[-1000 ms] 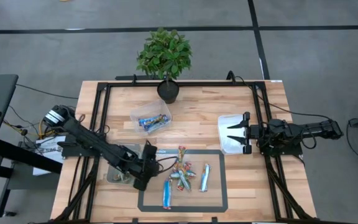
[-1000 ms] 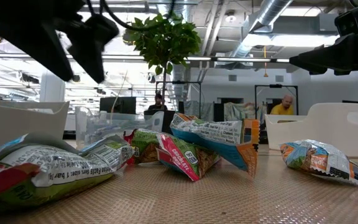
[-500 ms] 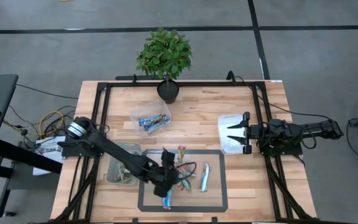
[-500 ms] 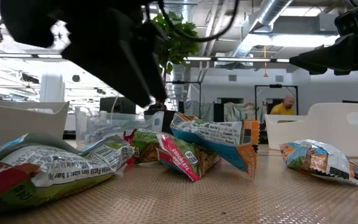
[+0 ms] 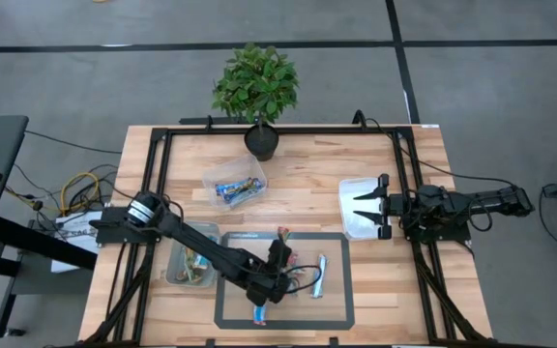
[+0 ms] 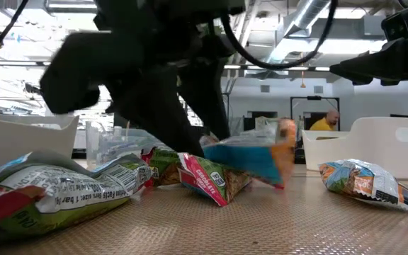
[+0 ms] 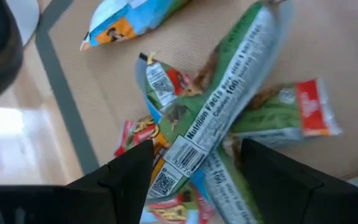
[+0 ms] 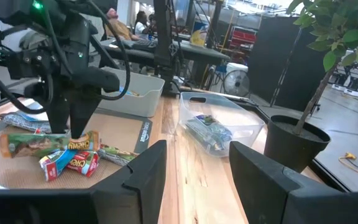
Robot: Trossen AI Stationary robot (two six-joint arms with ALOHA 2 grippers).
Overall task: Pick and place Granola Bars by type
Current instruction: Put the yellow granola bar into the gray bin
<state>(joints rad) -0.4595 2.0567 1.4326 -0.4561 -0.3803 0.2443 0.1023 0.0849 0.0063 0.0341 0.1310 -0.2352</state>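
Observation:
Several granola bars lie heaped on the brown mat: a long green one, red-and-white ones and a blue-and-orange one. Another blue bar lies alone to the right of the heap. My left gripper is open low over the heap, one finger on each side of the green bar's barcode end. My right gripper waits open and level above the white bin at the table's right side. My left gripper slants down into the heap from the table's left side. Its open fingers lie across the green bar's barcode end. I cannot tell whether either finger touches that bar or the blue-and-orange one beside it.
A clear bin with blue bars stands behind the mat, and a second clear bin with a few bars stands left of it. A potted plant is at the far edge. A black frame borders the table.
My left gripper has swung from over the mat's left edge toward the table's right edge and down onto the heap, rolling as it went, its fingers still apart. The blue-and-orange bar in the heap has shifted and its orange end now sits higher.

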